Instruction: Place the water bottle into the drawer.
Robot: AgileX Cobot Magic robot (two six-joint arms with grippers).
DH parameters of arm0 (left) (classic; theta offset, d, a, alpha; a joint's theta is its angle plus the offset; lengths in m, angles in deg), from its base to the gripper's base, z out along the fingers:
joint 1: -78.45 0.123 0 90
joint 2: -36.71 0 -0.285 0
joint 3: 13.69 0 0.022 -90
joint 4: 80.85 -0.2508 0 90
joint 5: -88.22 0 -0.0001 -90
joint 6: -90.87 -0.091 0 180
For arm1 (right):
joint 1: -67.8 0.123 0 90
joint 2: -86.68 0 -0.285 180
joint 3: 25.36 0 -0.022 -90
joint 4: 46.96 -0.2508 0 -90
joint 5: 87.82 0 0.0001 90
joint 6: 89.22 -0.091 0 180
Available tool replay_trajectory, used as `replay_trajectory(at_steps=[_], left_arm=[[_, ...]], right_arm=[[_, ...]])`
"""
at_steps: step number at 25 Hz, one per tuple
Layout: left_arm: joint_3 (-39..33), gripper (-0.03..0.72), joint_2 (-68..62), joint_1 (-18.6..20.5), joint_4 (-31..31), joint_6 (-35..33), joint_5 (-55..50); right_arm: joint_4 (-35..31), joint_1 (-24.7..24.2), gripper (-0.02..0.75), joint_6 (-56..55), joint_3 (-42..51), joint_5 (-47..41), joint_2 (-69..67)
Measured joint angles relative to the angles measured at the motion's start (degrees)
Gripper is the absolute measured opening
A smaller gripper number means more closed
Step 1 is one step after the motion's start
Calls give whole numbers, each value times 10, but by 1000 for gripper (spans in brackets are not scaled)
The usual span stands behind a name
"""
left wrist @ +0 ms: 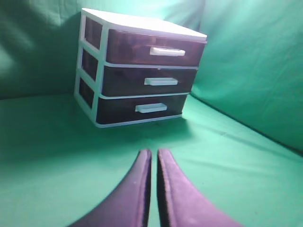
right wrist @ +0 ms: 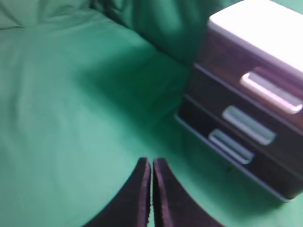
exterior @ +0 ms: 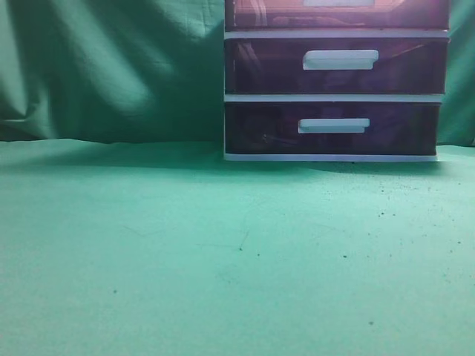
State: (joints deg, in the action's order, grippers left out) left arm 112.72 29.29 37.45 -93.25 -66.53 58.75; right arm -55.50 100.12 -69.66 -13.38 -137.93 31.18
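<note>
The drawer [left wrist: 151, 48] is the top one of three dark purple-red drawers with white bar handles in a white-framed unit [exterior: 334, 98]. It is closed. It also shows in the right wrist view [right wrist: 255, 71], and its lower edge shows at the top of the exterior view [exterior: 338, 13]. No water bottle shows in any view. My left gripper [left wrist: 154, 153] is shut and empty, above the green cloth in front of the unit. My right gripper [right wrist: 151, 163] is shut and empty, to the left of the unit's front. Neither gripper shows in the exterior view.
Green cloth [exterior: 223, 252] covers the table and hangs as a backdrop behind [exterior: 111, 67]. The two lower drawers [exterior: 334, 61] [exterior: 332, 127] are closed. Small dark specks lie on the cloth at the right [exterior: 382, 215].
</note>
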Motion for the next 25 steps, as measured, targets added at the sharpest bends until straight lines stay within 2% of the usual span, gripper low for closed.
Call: replay_trajectory(at_steps=[6, 11, 18, 25], left_arm=[[-38, 0, 4, 0, 31, 0, -2], [-50, 0, 4, 0, 31, 0, -10], [-50, 0, 5, 0, 30, 0, -55], [-50, 0, 5, 0, 30, 0, -63]], right_arm=[[-190, 2, 0, 116, 152, 8, 142], [-291, 3, 0, 188, 271, 48, 255], [-313, 3, 0, 182, 425, 178, 370], [-316, 3, 0, 180, 529, 269, 379]])
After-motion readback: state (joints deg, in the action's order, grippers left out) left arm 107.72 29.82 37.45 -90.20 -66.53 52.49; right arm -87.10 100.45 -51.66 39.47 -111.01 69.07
